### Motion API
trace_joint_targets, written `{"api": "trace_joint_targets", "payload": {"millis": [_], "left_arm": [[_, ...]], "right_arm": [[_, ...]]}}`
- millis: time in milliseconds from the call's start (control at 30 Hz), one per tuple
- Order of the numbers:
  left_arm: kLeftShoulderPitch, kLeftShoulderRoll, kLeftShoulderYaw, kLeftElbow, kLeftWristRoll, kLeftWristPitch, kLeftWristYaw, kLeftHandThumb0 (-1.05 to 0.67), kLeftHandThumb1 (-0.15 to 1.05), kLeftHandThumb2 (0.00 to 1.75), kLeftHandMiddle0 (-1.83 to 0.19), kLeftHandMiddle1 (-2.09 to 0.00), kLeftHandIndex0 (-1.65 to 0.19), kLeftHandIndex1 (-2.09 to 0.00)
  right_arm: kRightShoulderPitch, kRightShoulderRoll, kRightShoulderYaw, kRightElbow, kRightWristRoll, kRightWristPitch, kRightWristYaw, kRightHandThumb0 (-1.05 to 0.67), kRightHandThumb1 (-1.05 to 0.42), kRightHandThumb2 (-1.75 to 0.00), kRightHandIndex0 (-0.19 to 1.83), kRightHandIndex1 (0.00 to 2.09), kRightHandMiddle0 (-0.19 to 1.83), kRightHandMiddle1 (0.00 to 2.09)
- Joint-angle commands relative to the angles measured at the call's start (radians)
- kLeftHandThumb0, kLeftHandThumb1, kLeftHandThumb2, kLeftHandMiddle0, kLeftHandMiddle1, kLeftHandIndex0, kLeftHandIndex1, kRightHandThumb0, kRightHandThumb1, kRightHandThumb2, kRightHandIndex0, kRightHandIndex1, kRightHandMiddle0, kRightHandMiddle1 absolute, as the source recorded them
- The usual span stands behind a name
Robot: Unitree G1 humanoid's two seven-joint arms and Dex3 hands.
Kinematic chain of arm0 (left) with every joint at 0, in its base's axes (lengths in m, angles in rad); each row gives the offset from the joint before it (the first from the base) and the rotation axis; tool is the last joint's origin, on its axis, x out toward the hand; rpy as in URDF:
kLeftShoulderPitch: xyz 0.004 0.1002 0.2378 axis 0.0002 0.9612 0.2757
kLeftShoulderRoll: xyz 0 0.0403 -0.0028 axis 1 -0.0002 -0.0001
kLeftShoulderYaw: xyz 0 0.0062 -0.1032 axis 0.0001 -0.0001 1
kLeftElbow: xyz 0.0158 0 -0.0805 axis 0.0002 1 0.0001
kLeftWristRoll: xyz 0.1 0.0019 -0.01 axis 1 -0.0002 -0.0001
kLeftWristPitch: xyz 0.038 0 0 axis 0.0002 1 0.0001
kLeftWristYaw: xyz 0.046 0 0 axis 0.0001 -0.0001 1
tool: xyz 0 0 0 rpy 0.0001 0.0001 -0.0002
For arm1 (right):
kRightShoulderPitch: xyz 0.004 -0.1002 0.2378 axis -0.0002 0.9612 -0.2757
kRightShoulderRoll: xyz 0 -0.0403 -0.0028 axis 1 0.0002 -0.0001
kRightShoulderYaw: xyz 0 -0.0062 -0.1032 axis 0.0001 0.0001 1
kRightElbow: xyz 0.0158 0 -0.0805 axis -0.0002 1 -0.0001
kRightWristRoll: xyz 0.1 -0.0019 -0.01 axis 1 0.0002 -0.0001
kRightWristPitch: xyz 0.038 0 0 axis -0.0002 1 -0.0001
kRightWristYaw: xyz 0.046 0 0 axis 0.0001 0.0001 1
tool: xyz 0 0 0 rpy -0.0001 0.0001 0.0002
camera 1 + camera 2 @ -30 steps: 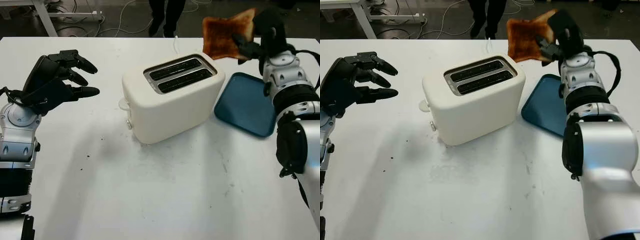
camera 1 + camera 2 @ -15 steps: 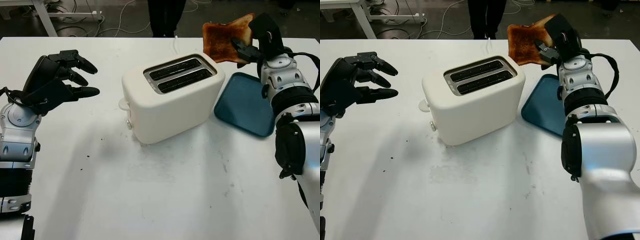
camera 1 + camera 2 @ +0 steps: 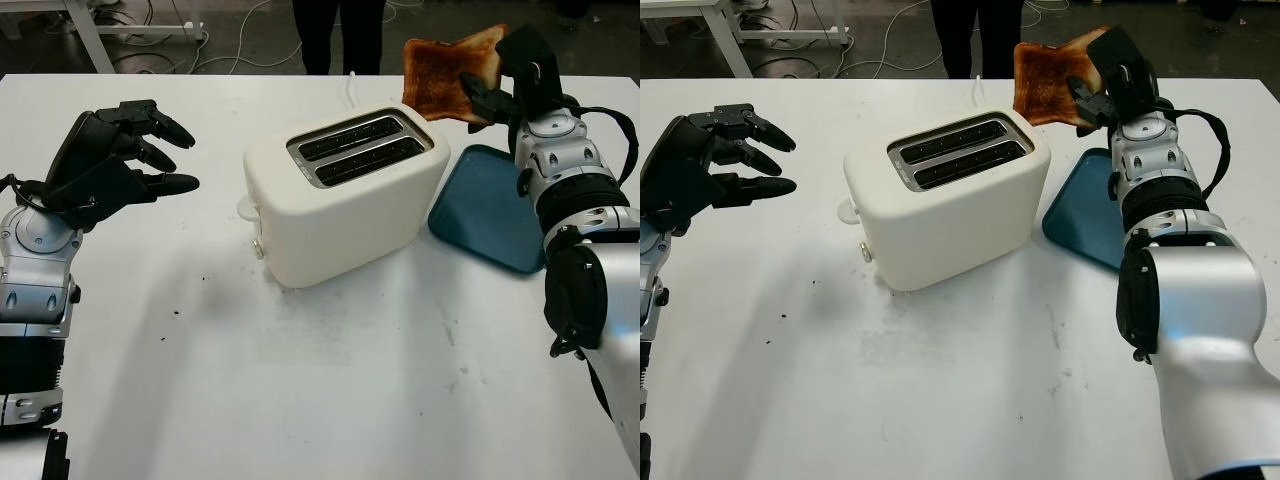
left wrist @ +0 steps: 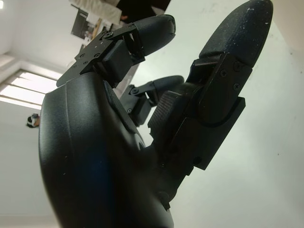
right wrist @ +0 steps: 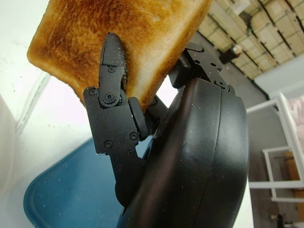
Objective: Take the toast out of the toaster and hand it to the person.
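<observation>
Right hand (image 3: 505,85) raised above the far right of the table, fingers (image 5: 111,71) pinched on one edge of the toast (image 3: 450,75). Slice held clear of the toaster (image 3: 345,195), up behind its far right corner, browned face toward the camera, tilted. Both toaster slots (image 3: 362,148) empty. Blue tray (image 3: 490,205) flat on the white table (image 3: 320,380), just right of the toaster, under the forearm. Person's legs (image 3: 335,35) standing at the far edge of the table, behind the toaster and somewhat left of the toast. No person's hand visible reaching in.

Left hand (image 3: 110,160) open, held above the left side of the table, well apart from the toaster, idle.

Step in hand, by judgement: extraction done, handover under way. Next move likely: hold the slice about where it is for the person, keep the pinch firm, release only once taken. Risk: thin edge grip, possible slip or crumble of the toast.

Versus one second ago: toast and right hand much the same height, shifted slightly; slice a little flatter. Person's legs now squarely behind the toaster. Left hand, toaster, tray unchanged.
</observation>
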Motion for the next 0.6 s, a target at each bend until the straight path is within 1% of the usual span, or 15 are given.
{"api": "trace_joint_targets", "payload": {"millis": [0, 67, 100, 300, 433, 500, 567], "left_arm": [[0.002, 0.002, 0.000, -0.005, 0.005, -0.009, 0.008, -1.05, 0.72, 0.00, -0.72, -1.03, -0.65, -0.99], [0.003, -0.001, 0.002, -0.008, -0.001, -0.005, 0.006, -1.05, 0.72, 0.00, -0.72, -1.03, -0.65, -0.99], [0.003, -0.002, 0.003, -0.008, -0.003, -0.002, 0.005, -1.05, 0.71, 0.00, -0.72, -1.03, -0.65, -0.98], [0.003, 0.002, 0.003, -0.007, -0.003, -0.003, 0.002, -1.05, 0.71, 0.00, -0.72, -1.02, -0.65, -0.98], [0.002, 0.003, 0.001, -0.003, 0.004, -0.008, 0.008, -1.05, 0.72, 0.00, -0.73, -1.02, -0.65, -0.98], [0.001, 0.004, 0.000, 0.000, 0.005, -0.013, 0.007, -1.05, 0.72, 0.00, -0.73, -1.02, -0.66, -0.98], [0.000, 0.004, 0.001, -0.003, 0.003, -0.006, 0.005, -1.05, 0.72, 0.00, -0.73, -1.02, -0.65, -0.98]], "right_arm": [[-0.014, 0.005, -0.011, 0.003, 0.013, -0.022, -0.012, -0.35, -0.92, -0.39, 0.90, 1.75, 0.36, 1.74], [-0.022, 0.005, -0.019, 0.005, 0.018, -0.006, -0.016, -0.36, -0.92, -0.38, 0.91, 1.75, 0.36, 1.75], [-0.025, 0.005, -0.020, 0.005, 0.018, -0.001, -0.017, -0.37, -0.92, -0.37, 0.91, 1.75, 0.32, 1.75], [-0.028, 0.007, -0.009, 0.004, -0.001, 0.001, -0.041, -0.37, -0.92, -0.35, 0.90, 1.75, 0.36, 1.75], [-0.034, 0.009, -0.025, 0.003, 0.016, 0.009, -0.047, -0.35, -0.92, -0.34, 0.89, 1.75, 0.26, 1.73], [-0.037, 0.011, -0.027, 0.001, 0.015, 0.007, -0.059, -0.33, -0.92, -0.32, 0.86, 1.75, 0.23, 1.61], [-0.039, 0.009, -0.016, 0.002, 0.004, 0.006, -0.054, -0.32, -0.92, -0.34, 0.84, 1.75, 0.26, 1.45]]}}
